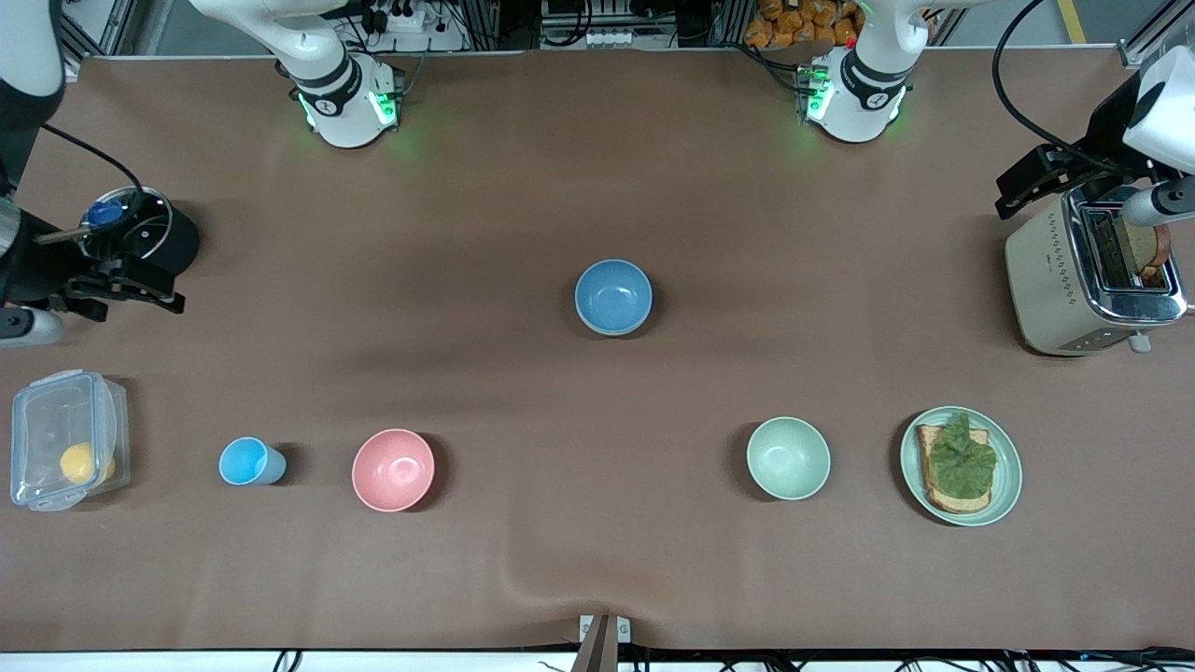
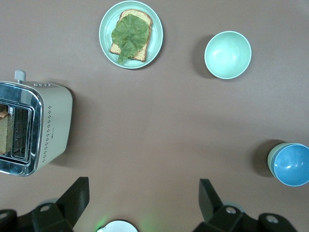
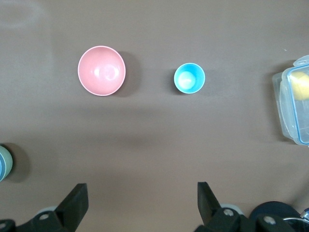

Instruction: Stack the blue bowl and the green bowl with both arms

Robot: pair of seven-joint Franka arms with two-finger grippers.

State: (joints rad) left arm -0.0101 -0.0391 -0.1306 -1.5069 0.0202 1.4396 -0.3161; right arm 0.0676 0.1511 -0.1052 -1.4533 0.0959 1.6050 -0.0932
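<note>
The blue bowl (image 1: 613,297) stands near the middle of the table. In the left wrist view the blue bowl (image 2: 292,165) sits nested inside a pale sage-green bowl (image 2: 272,159), of which only the outer wall shows. My left gripper (image 1: 1008,194) is open and empty, high over the toaster at the left arm's end; its own view shows the left gripper (image 2: 143,198) spread wide over bare table. My right gripper (image 1: 159,289) is open and empty, high beside the black pot at the right arm's end, and it shows the same in its own view (image 3: 140,200).
A mint-green bowl (image 1: 788,457) and a green plate (image 1: 1004,439) with toast and lettuce are nearer the camera. A pink bowl (image 1: 393,469), a light-blue cup (image 1: 247,461) and a clear box (image 1: 65,453) lie toward the right arm's end. The toaster (image 1: 1055,280) and the black pot (image 1: 177,243) stand at the two ends.
</note>
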